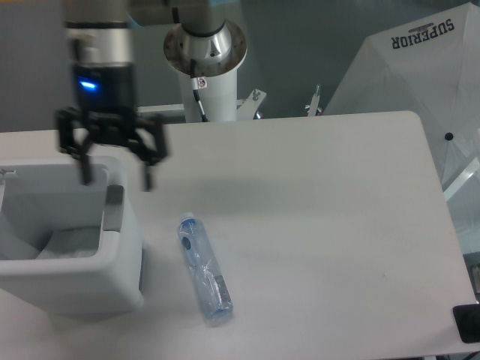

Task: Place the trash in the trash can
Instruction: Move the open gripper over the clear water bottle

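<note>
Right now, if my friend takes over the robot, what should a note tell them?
Claw: open, empty, hanging over the right rim of the trash can.
Wrapper: something pale lies inside the can, probably the wrapper; it is too blurry to be sure.
Bottle: lying flat on the table, right of the can, cap pointing away.
Done: wrapper, most likely.
Left: pick up the bottle and drop it in the can.

The trash can (67, 259) runs off the left edge, so its left side isn't visible. Gripper (114, 166) is motion-blurred, and the arm above gets cropped at the top.
</note>
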Available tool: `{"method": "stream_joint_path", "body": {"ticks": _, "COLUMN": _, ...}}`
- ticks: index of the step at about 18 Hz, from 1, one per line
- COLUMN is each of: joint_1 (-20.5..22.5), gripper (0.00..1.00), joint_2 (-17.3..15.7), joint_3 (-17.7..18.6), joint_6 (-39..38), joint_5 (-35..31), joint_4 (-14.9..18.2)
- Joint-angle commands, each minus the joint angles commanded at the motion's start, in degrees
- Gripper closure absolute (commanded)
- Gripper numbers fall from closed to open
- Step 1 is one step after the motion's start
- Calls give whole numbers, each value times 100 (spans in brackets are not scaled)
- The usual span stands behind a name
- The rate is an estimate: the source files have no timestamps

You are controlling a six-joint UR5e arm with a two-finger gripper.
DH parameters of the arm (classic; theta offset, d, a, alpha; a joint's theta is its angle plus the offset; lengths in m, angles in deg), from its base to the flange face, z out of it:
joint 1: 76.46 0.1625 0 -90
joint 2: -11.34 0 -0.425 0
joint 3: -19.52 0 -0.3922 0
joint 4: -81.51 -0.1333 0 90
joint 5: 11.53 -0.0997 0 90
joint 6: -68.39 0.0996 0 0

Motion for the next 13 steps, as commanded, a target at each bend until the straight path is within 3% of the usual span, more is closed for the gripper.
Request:
{"method": "stream_joint_path", "body": {"ticks": 8, "joint_1": 387, "gripper": 0, "joint_2": 1098, "joint_3": -97, "joint_6": -265, "joint_5": 17, "joint_4": 9}}
{"method": "stream_joint_path", "body": {"ticks": 13, "joint_1": 388, "gripper": 0, "joint_2": 1872, "joint_3": -281, "joint_6": -265, "joint_5": 9, "joint_4": 79}}
